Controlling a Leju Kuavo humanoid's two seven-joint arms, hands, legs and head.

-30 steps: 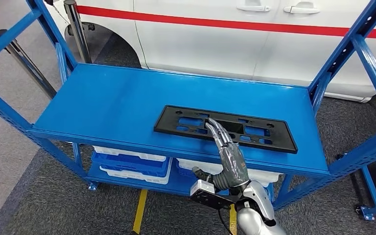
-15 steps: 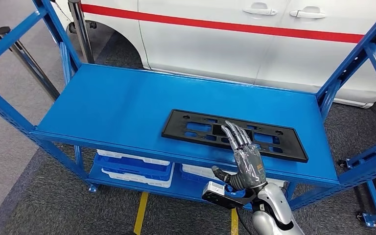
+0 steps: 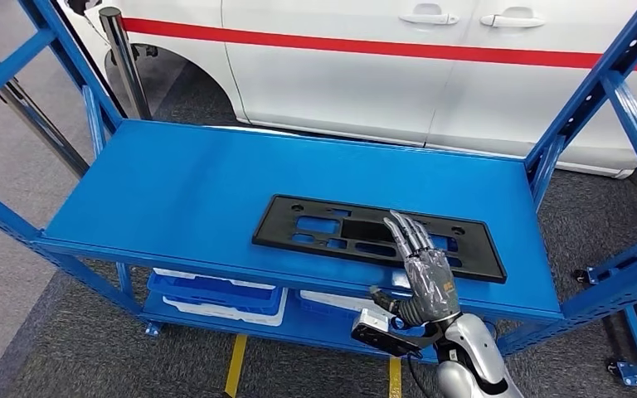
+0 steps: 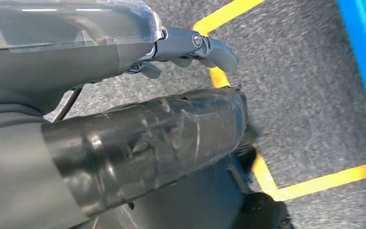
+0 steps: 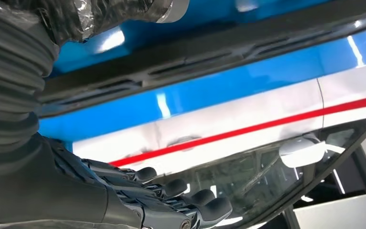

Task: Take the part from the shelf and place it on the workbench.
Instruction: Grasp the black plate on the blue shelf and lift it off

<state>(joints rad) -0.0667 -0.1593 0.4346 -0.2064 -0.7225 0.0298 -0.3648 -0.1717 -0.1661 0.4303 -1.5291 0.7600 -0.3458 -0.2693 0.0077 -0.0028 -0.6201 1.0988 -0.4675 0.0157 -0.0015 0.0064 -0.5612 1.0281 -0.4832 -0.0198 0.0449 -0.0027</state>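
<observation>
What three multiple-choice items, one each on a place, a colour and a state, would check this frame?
1. Where does the black part lie?
A. on the shelf's top board
B. in a lower bin
C. on the floor

2. What colour is the stripe on the white car?
A. green
B. red
C. yellow

3. How is the right hand?
A. gripping the part in the air
B. fingers stretched out over the part, which lies flat
C. holding a bin

Answers: 1 A, the part lies flat on the board; 2 B, the stripe is red; 3 B, the part is not lifted.
</observation>
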